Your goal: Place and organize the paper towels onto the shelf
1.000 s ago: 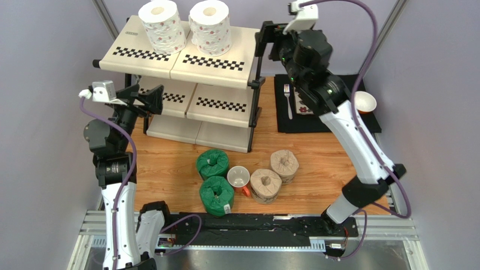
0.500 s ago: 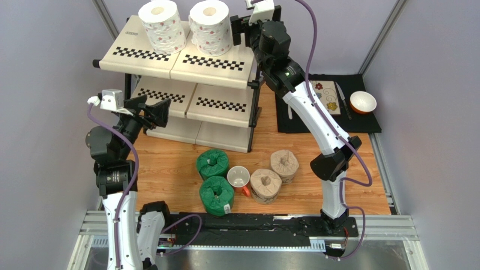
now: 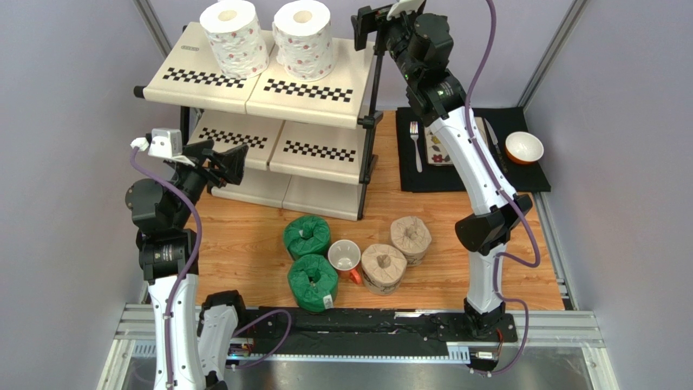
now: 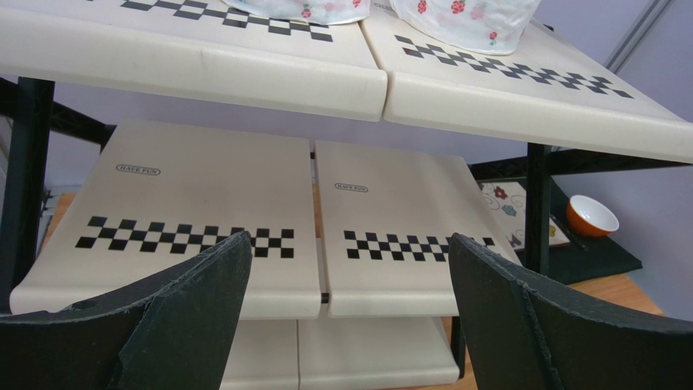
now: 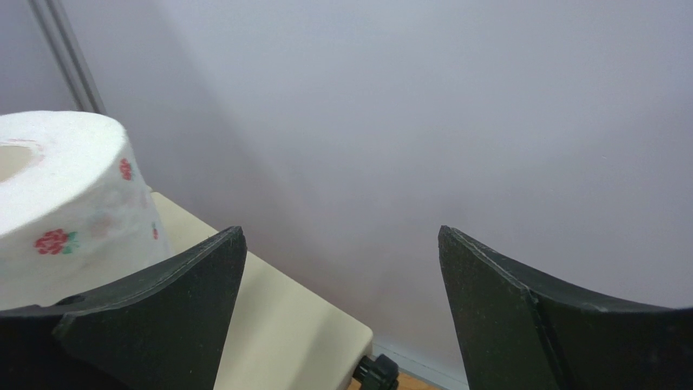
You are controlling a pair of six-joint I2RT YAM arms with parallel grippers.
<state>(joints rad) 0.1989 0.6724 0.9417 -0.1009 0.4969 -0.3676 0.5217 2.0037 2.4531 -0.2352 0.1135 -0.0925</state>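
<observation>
Right end effector (image 3: 366, 28) swung back rightward off top tier, now beside shelf (image 3: 244, 85) right rear corner, spread, empty. Left end effector (image 3: 224, 158) spread, empty, facing middle tier. Floral paper towels (image 3: 234, 36) upright on top tier; green pair (image 3: 307, 237), tan pair (image 3: 411, 237) on surface (image 3: 244, 236).
</observation>
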